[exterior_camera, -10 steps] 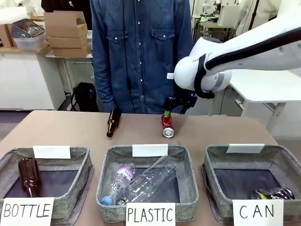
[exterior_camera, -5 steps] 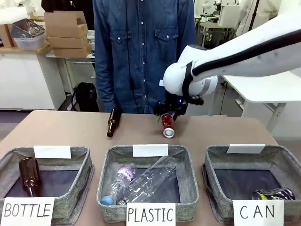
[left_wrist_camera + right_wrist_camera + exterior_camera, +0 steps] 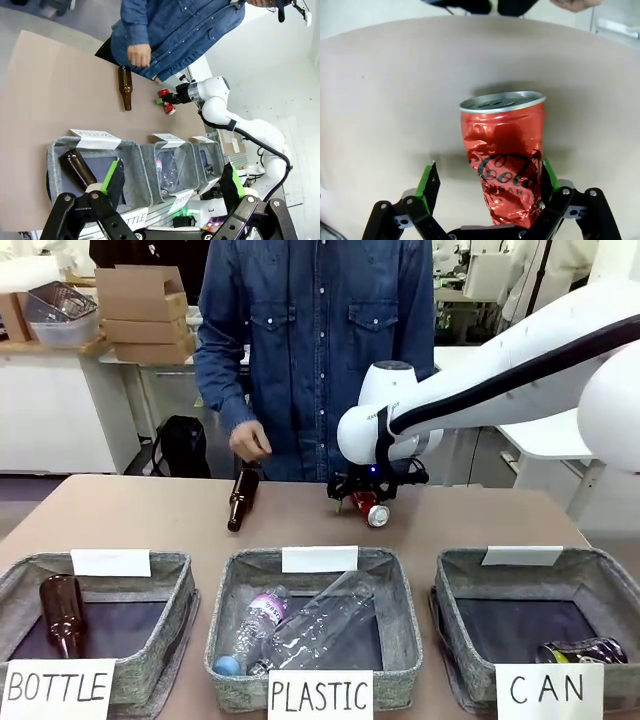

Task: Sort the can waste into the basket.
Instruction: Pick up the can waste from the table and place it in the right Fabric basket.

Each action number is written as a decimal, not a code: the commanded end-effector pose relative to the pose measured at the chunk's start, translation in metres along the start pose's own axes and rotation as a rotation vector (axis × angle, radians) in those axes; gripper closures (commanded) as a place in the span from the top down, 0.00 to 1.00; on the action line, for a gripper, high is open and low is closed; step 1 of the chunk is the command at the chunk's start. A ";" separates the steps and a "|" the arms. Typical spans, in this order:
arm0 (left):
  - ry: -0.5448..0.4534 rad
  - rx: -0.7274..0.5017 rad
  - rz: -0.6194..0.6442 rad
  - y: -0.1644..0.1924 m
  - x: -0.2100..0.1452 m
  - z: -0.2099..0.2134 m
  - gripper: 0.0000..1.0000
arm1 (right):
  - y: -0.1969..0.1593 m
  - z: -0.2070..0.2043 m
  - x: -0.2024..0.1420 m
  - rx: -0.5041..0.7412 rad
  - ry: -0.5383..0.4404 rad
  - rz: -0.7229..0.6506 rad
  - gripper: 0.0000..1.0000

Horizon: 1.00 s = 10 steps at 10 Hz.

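The shiny red can [image 3: 372,509] lies on its side on the far part of the table, its silver end turned right and toward me. My right gripper [image 3: 360,498] is down at it and open. In the right wrist view the dented red can [image 3: 504,155] sits between the two fingers [image 3: 428,183], against the right one with a gap on the left. The dark can [image 3: 583,650] lies in the basket [image 3: 521,574] signed CAN at the front right. My left gripper [image 3: 172,181] hangs open high above the baskets, holding nothing; far below it lies the red can [image 3: 169,108].
A brown bottle [image 3: 240,498] lies on the table left of the red can, with a person's hand [image 3: 248,443] just above its base. The BOTTLE basket [image 3: 150,575] holds a brown bottle. The PLASTIC basket [image 3: 396,585] holds clear bottles.
My right arm has swung left and lower over the red can, which has turned so its silver end points right. The person's hand has come up to the brown bottle.
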<state>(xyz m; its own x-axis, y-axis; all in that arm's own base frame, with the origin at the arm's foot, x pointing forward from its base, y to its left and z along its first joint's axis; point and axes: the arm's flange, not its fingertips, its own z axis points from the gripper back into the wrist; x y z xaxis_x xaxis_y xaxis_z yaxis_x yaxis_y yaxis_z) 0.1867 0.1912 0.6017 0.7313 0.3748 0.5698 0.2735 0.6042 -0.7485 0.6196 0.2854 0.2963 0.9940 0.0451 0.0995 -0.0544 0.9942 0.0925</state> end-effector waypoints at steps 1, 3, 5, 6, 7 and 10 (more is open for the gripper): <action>-0.008 0.004 -0.003 0.001 0.000 -0.001 1.00 | 0.011 0.004 0.005 -0.014 -0.007 -0.019 0.42; -0.008 0.004 -0.003 0.001 0.000 -0.001 1.00 | 0.008 0.003 0.004 -0.021 -0.006 -0.021 0.00; -0.008 0.004 -0.003 0.001 0.000 -0.001 1.00 | 0.004 0.004 0.004 -0.023 -0.010 -0.026 0.00; -0.008 0.004 -0.003 0.001 0.000 -0.001 1.00 | 0.003 0.004 0.004 -0.025 -0.006 -0.028 0.14; -0.008 0.004 -0.003 0.001 0.000 -0.001 1.00 | 0.003 0.003 0.004 -0.026 -0.004 -0.028 0.05; -0.008 0.004 -0.003 0.001 0.000 -0.001 1.00 | -0.007 0.004 0.000 0.001 0.011 -0.021 0.00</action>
<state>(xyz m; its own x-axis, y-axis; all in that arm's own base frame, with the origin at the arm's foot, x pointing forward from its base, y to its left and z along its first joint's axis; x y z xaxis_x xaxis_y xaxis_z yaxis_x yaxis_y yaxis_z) 0.1868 0.1912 0.6017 0.7313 0.3749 0.5698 0.2735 0.6042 -0.7485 0.6236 0.2846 0.2969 0.9947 0.0385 0.0950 -0.0471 0.9948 0.0898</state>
